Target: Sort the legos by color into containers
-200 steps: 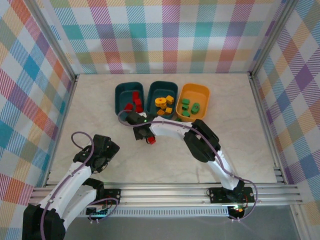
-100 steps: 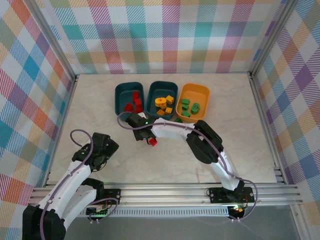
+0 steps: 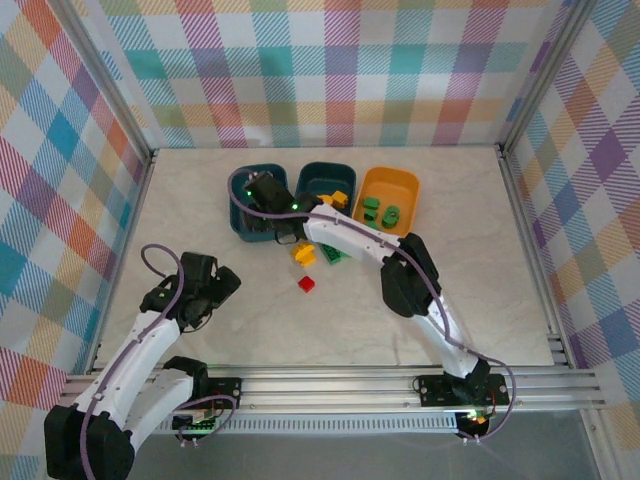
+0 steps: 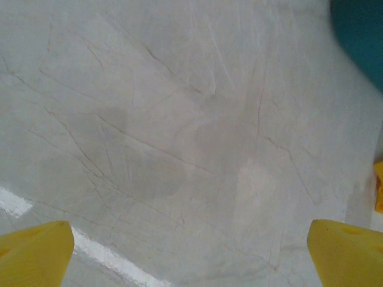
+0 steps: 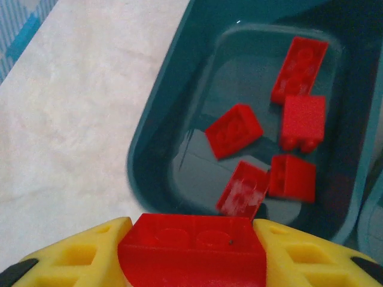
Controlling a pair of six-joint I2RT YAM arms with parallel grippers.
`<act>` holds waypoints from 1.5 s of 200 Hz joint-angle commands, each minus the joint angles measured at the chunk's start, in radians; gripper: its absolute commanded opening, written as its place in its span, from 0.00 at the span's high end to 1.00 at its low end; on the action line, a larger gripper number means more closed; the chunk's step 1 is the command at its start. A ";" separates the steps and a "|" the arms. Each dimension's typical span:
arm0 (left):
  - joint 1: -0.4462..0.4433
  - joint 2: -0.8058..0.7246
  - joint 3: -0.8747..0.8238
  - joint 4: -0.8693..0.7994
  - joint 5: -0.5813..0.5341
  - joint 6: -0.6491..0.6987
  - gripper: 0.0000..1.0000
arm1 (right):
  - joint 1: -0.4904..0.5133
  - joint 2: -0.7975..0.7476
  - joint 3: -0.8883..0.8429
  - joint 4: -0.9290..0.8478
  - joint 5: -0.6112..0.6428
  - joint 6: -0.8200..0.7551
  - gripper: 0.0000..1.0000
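My right gripper (image 5: 191, 263) is shut on a red brick (image 5: 191, 248) and hangs over the near rim of the left teal tub (image 5: 149, 149), where several red bricks (image 5: 233, 130) lie. From above, the right gripper (image 3: 260, 197) covers most of that tub (image 3: 238, 205). The middle teal tub (image 3: 318, 176) holds yellow bricks (image 3: 338, 198). Green bricks (image 3: 380, 210) lie in the orange tub (image 3: 410, 190). Loose on the table are a red brick (image 3: 307, 284), a yellow brick (image 3: 303, 254) and a green brick (image 3: 332, 253). My left gripper (image 3: 215, 285) is open over bare table (image 4: 179, 149).
The right arm (image 3: 400, 270) stretches across the table in front of the tubs. Checked walls close in the back and both sides, with a metal rail (image 3: 330, 385) along the near edge. A teal tub corner (image 4: 359, 36) sits at the top right of the left wrist view.
My right gripper has risen from the table by the loose red brick and moved back-left over the left teal tub, holding a red brick. The yellow and green bricks are uncovered.
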 commanded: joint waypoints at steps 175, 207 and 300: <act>0.010 0.171 -0.031 0.268 0.300 0.030 0.00 | -0.009 -0.449 -0.745 0.063 -0.121 -0.144 0.37; 0.011 0.348 -0.031 0.386 0.396 -0.017 0.00 | 0.027 -0.424 -0.832 0.069 -0.178 -0.127 0.33; 0.011 0.342 -0.023 0.339 0.395 -0.010 0.00 | 0.038 -0.300 -0.798 0.090 -0.104 -0.156 0.52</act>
